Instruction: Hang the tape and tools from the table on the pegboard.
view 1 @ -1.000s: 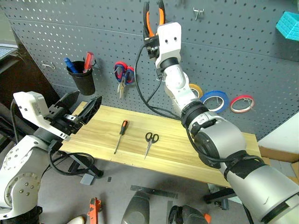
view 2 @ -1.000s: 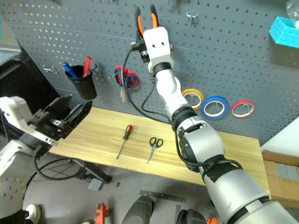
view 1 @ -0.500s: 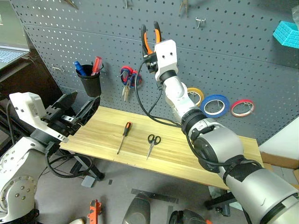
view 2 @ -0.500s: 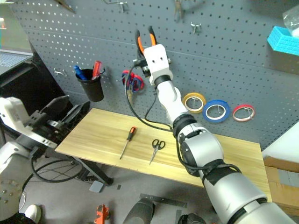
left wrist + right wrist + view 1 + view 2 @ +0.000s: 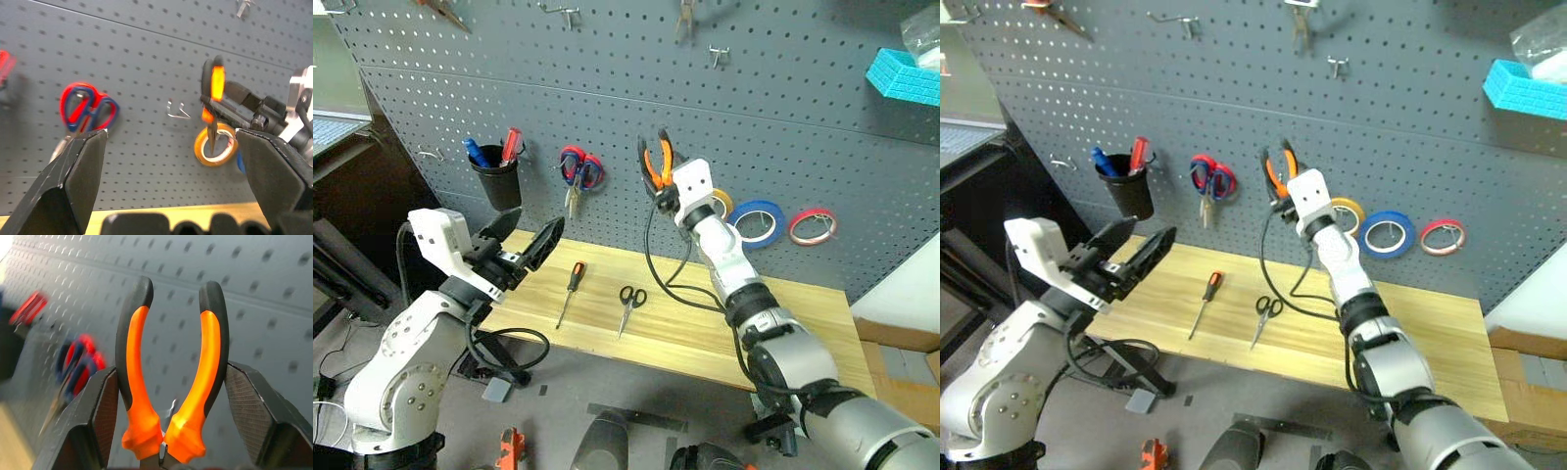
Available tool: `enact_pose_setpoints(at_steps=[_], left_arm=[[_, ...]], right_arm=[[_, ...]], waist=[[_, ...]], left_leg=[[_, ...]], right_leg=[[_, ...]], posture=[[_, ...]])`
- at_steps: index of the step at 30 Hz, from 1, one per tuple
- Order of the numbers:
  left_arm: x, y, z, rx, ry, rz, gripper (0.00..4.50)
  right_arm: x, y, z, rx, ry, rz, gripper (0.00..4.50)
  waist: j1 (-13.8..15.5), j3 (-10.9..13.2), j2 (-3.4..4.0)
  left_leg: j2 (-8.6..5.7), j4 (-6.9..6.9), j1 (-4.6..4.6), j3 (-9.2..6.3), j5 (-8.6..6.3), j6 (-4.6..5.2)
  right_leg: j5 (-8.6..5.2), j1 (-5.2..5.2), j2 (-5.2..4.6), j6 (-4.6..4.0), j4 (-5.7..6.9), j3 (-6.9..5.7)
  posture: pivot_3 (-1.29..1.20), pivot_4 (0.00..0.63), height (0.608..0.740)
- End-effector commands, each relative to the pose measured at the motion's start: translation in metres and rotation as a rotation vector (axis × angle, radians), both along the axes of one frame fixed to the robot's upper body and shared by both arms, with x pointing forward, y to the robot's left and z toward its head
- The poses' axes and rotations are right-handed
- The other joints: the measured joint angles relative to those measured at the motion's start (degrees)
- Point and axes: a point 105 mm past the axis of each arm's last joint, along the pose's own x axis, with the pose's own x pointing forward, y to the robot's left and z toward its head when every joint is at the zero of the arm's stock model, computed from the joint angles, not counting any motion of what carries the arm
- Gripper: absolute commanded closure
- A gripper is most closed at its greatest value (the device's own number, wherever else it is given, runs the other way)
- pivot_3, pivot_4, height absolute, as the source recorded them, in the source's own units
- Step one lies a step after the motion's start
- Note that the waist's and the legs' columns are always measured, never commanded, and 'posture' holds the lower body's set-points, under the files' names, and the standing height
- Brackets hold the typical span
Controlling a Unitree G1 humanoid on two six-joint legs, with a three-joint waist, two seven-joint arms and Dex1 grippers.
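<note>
My right gripper (image 5: 657, 184) is shut on the orange-handled pliers (image 5: 655, 160), whose handles point up in front of the pegboard (image 5: 822, 137). In the right wrist view both fingers press the pliers' handles about midway up. On the wooden table (image 5: 724, 328) lie the slim screwdriver (image 5: 569, 286) and the small black-handled scissors (image 5: 628, 302). The blue tape (image 5: 759, 221) hangs on the board just right of the pliers. My left gripper (image 5: 527, 247) hovers open over the table's left end, with nothing in it.
On the board are a black cup (image 5: 499, 172) with pens, red-and-blue scissors (image 5: 577, 172), a yellow roll (image 5: 723, 202), a thin red roll (image 5: 811, 225) and a bare hook (image 5: 177, 109) left of the pliers. A teal basket (image 5: 905, 74) sits top right.
My right arm has come down with the pliers, from high on the board to the height of the tape rolls. The left gripper has drifted slightly right. The head camera has shifted.
</note>
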Motion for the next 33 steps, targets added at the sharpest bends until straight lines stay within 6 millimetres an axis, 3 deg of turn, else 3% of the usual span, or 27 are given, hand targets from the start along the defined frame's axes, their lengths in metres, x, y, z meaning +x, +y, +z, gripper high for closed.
enact_pose_setpoints(at_steps=[1, 6, 13, 19, 27, 33], left_arm=[[0.0, 0.0, 0.007, 0.033, -0.04, -0.008, 0.0], [0.0, -0.01, -0.001, 0.065, -0.024, -0.048, 0.0], [-0.001, -0.022, -0.027, 0.115, 0.048, -0.075, 0.0], [0.001, -0.04, -0.047, 0.204, 0.086, -0.149, 0.0], [0.001, -0.053, -0.054, 0.187, 0.096, -0.187, 0.0], [-0.009, -0.061, -0.088, 0.217, 0.238, -0.245, 0.0]], right_arm=[[-0.004, -0.01, -0.008, -0.111, 0.079, 0.026, 1.73], [-0.009, -0.026, -0.04, -0.217, 0.244, 0.019, 1.73], [-0.024, -0.038, -0.076, -0.33, 0.376, 0.038, 1.73], [-0.037, -0.07, -0.136, -0.488, 0.649, 0.03, 1.73], [-0.038, -0.101, -0.16, -0.684, 0.78, 0.023, 1.73], [-0.033, -0.114, -0.165, -0.678, 0.832, -0.024, 1.73]], waist=[[-0.19, -0.1, 0.07], [-1.38, -0.12, 0.15], [-3.56, -0.28, 0.21], [-4.87, -0.36, 0.28], [-7.91, -0.38, 0.31], [-9.53, -0.4, 0.32]], left_leg=[[-0.01, 0.02, 0.03, -0.01, 0.0, 0.01], [0.01, -0.02, 0.83, -0.01, 0.0, 0.0], [-0.03, -0.04, 0.86, 0.01, 0.0, 0.0], [-0.07, -0.02, 0.89, 0.01, 0.0, 0.01], [-0.11, -0.03, 0.89, -0.01, 0.01, 0.03], [-0.12, -0.04, 0.91, -0.02, 0.02, 0.05]], right_leg=[[0.0, 0.02, 0.02, 0.01, 0.01, 0.0], [-0.27, 0.77, 0.07, -0.4, -0.03, -0.03], [-0.25, 0.79, 0.08, -0.37, -0.03, 0.07], [-0.26, 0.79, 0.1, -0.37, -0.02, 0.09], [-0.13, 0.79, 0.1, -0.16, 0.0, 0.15], [-0.03, 0.8, 0.12, 0.01, 0.0, 0.17]], posture=[[0.35, 0.0, 0.74], [0.33, 0.0, 0.74], [0.31, 0.0, 0.74], [0.29, 0.0, 0.74], [0.27, 0.0, 0.74], [0.27, 0.0, 0.74]])
